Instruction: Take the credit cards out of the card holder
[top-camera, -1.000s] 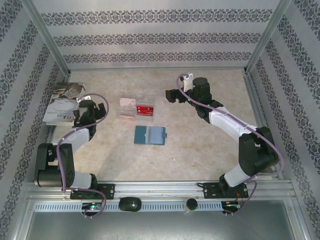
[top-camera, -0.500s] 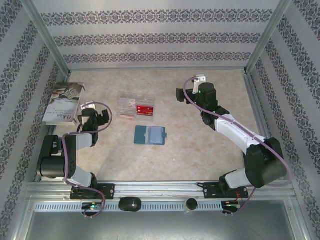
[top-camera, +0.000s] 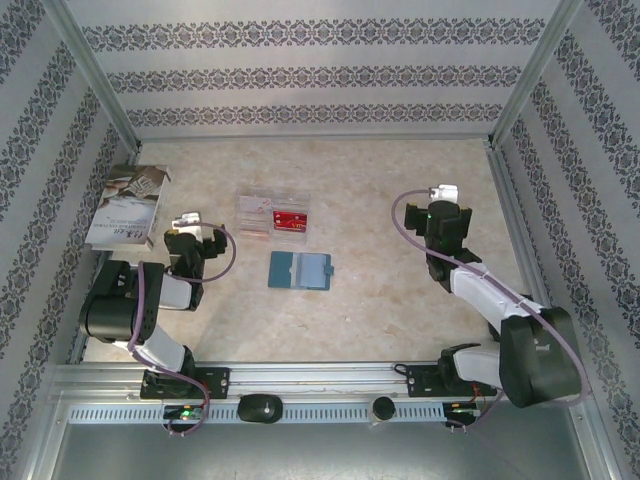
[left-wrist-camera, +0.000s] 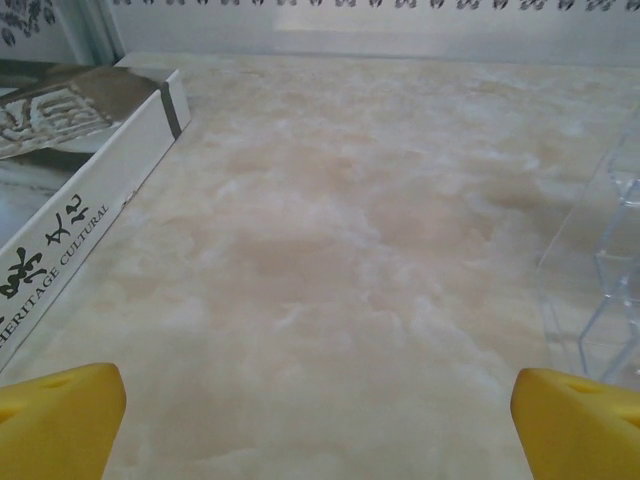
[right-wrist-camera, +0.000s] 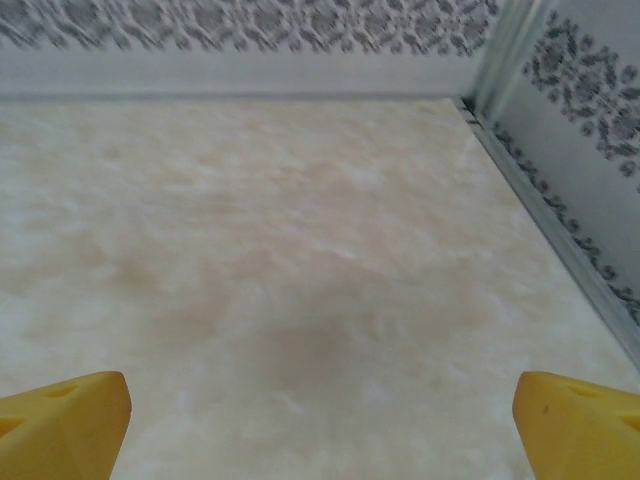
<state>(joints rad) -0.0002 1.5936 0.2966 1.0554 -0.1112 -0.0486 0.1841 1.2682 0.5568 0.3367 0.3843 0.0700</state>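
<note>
Plainly, the small flat teal-blue folding card holder (top-camera: 300, 270) lies opened on the pale marbled worktop (top-camera: 380, 295), between the two arms. Thin red and pale plastic credit cards (top-camera: 288, 221) sit in the clear plastic tray (top-camera: 250, 229) just beyond it; whether any sit in the holder's slots I cannot tell. The left hand (left-wrist-camera: 320, 430) and right hand (right-wrist-camera: 320, 430) both stand wide, holding nothing, well apart from the holder. I judge the cards light, stiff and slick, best pinched by a protruding edge. The limp holder would likely slide unless one panel is pinned.
</note>
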